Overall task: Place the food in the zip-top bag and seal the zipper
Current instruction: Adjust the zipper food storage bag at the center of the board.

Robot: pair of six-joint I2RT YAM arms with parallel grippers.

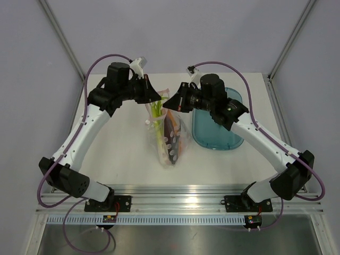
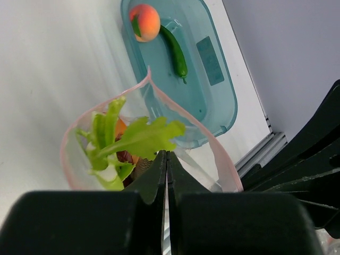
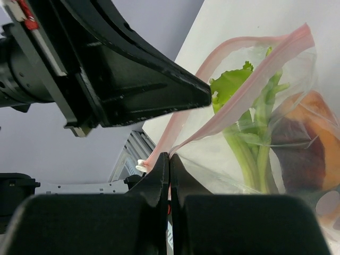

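Note:
The clear zip-top bag (image 1: pixel 171 146) hangs upright mid-table, its mouth held at one corner by my right gripper. The pinkish-red zipper (image 3: pixel 249 79) forms an open loop. Light green stalks (image 2: pixel 133 139) and an orange-and-red wedge (image 3: pixel 313 138) sit inside the bag. My left gripper (image 2: pixel 167 154) is shut on nothing, over the bag's open mouth. At the zipper's end, by a small white slider (image 3: pixel 141 166), my right gripper (image 3: pixel 170 155) is shut on the bag's corner. A round orange peach (image 2: pixel 144 22) and a dark green chili (image 2: pixel 175 50) lie in the teal tray (image 2: pixel 212 79).
The teal tray (image 1: pixel 212 139) lies right of the bag, partly under the right arm. The table's far edge and metal frame posts (image 1: pixel 61 37) stand behind both grippers. An aluminium rail (image 1: pixel 180 191) runs along the near edge.

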